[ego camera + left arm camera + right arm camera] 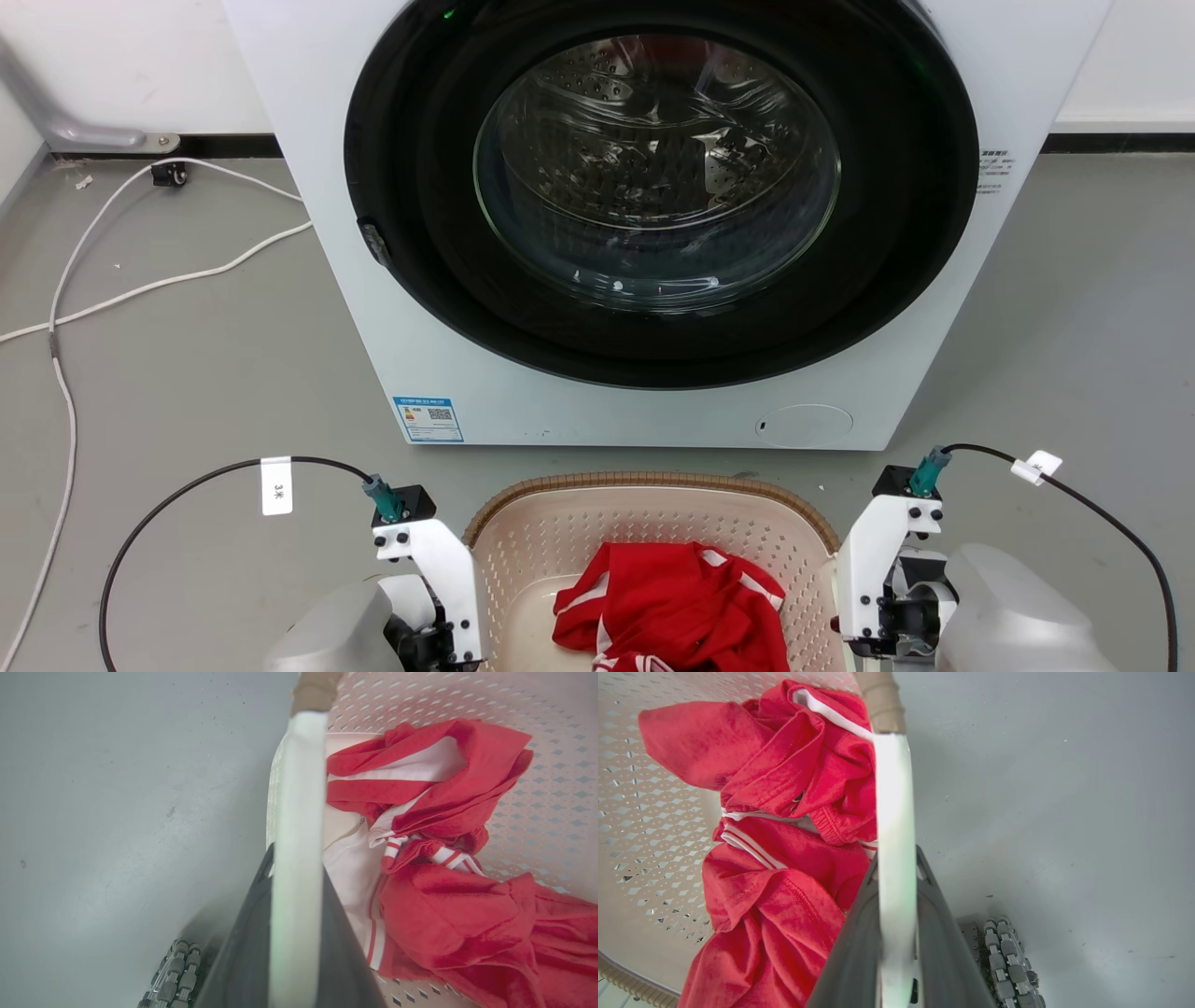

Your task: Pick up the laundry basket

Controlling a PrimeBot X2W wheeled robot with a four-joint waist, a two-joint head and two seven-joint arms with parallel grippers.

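Both laundry basket (653, 486) handles (299, 765) (white) sit pinched between jaws — left gripper (296, 862), right gripper (898, 857).

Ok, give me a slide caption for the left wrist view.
Left gripper grips the white handle of the laundry basket, which holds red-and-white clothing; grey floor alongside.

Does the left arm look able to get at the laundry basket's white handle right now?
Likely yes: the fingers of the left pincer sit either side of the white handle, nothing between; the red garment lies inside the laundry basket.
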